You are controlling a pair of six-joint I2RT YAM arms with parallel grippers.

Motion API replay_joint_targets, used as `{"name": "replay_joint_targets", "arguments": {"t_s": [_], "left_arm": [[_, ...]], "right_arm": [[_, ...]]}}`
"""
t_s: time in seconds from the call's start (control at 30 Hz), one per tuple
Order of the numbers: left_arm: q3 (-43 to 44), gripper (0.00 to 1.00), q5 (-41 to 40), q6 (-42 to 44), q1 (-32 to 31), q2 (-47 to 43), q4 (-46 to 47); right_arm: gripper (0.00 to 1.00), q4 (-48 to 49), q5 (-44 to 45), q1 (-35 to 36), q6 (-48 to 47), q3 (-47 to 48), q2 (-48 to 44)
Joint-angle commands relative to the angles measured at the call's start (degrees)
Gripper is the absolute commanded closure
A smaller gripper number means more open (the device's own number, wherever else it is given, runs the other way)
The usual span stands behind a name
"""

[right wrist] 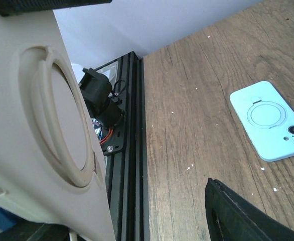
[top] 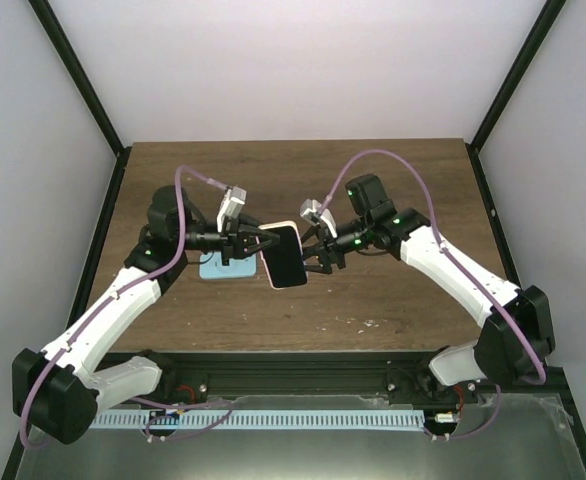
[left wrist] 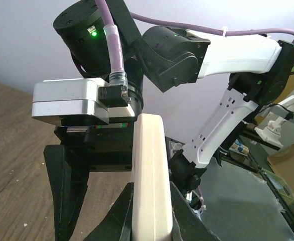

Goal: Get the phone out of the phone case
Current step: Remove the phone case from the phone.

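Phone (top: pixel 285 260) and phone case (left wrist: pixel 149 175) are up off the desk (top: pixel 393 170), held in the air about mid-desk between the two arms. The phone sits in its case with the dark screen tilted up towards the overhead camera.

The left gripper (top: pixel 251 243) is clamped on the left edge of the phone case. From its own wrist camera the case stands edge-on, pinched between the two dark fingers (left wrist: pixel 119 221) at the bottom of the view.

The right gripper (top: pixel 311 255) comes in at the opposite edge with its jaws apart. One finger (right wrist: pixel 237 216) stands clear of the case with bare desk showing in the gap. The other finger I cannot make out behind the case.

The case is cream, faintly pink from above, with rounded corners, a thick smooth rim and a raised ring on its back. The phone's glass is black and unlit.

On the desk just below the left gripper lies a light blue case (right wrist: pixel 270 125), back up. It shows a round ring and two small camera lenses at one corner, and is apart from both grippers.
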Motion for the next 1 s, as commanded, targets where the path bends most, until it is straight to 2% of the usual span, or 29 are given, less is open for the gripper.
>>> {"name": "replay_joint_targets", "arguments": {"t_s": [0.0,0.13,0.2,0.33,0.47,0.57,0.63,0.7,0.8,0.87,0.97], "left_arm": [[-1.83,1.0,-1.19,1.41,-3.38,2.77,-8.36],[-1.14,1.0,-2.63,1.88,-3.38,3.87,-9.73],[-0.89,1.0,-3.15,2.47,-3.38,4.41,-10.36],[-0.73,1.0,-3.61,2.94,-3.35,4.49,-11.06],[-0.54,1.0,-5.04,3.33,-3.31,4.61,-11.75],[-0.56,1.0,-9.27,2.93,-3.18,4.85,-12.12],[-1.23,1.0,-12.42,-0.11,-2.71,5.55,-9.52],[-2.72,0.99,-18.98,-5.52,-2.76,6.7,-4.32],[-6.72,0.88,-30.67,-14.26,-2.94,8.4,2.97],[-9.56,0.69,-37.67,-20.32,-2.94,9.25,8.76],[-11.83,0.5,-48.95,-24.79,-3.49,8.43,11.03]], "right_arm": [[0.39,10.07,-11.66,1.21,1.97,8.57,-1.45],[0.38,2.6,-20.03,1.23,-5.22,11.23,-1.98],[0.39,3.91,-21.37,1.23,-4.03,10.03,-3.15],[0.47,6.92,-21.4,1.24,-0.23,8.37,-3.28],[0.65,11.37,-19.39,1.24,4.93,6.96,-3.3],[0.81,12.09,-18.91,1.23,6.04,5.43,-3.55],[0.9,12.7,-17.5,1.21,7.12,2.59,-4.23],[0.98,14.27,-15.48,1.12,8.9,-1.58,-5.15],[0.99,17.07,-11.15,-0.64,14.14,-7.8,-6.88],[0.99,17.77,-5.99,-3.21,18.92,-11.1,-8.13],[0.99,14.7,0.39,-6.71,24.43,-13.16,-9.45]]}}
